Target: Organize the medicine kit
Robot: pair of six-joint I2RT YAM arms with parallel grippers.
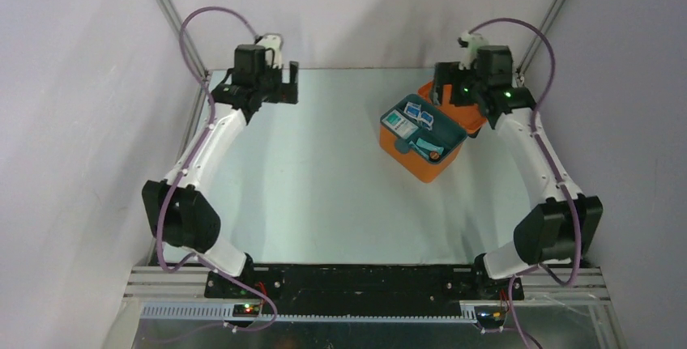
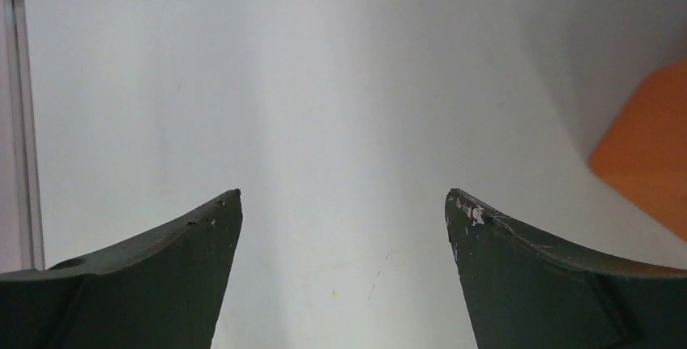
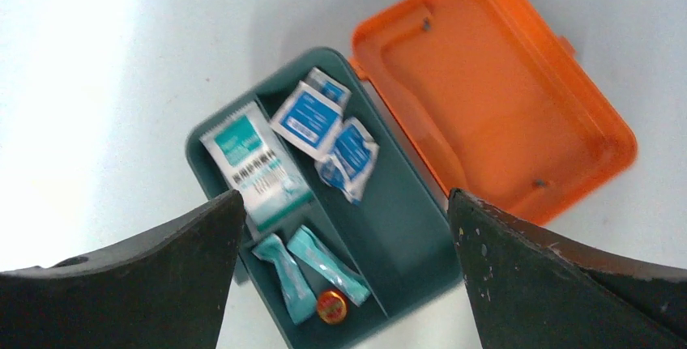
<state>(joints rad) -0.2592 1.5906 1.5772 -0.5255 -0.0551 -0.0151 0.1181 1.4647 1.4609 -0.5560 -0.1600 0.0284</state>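
The orange medicine kit [image 1: 409, 157] stands at the back right of the table with its lid [image 3: 494, 98] open and laid flat. Its dark teal tray [image 3: 421, 236] holds blue-white sachets [image 3: 306, 116], a white-teal packet [image 3: 253, 164], two teal tubes [image 3: 324, 264] and a small red-gold tin [image 3: 331, 307]. My right gripper [image 3: 344, 199] is open and empty, hovering above the tray; in the top view the right gripper [image 1: 455, 90] is over the lid. My left gripper [image 2: 343, 195] is open and empty above bare table at the back left [image 1: 271, 82].
An orange corner of the kit [image 2: 648, 151] shows at the right edge of the left wrist view. Frame posts [image 1: 166, 1] rise at the table's back corners. A metal rail [image 2: 18, 122] runs along the table's front edge.
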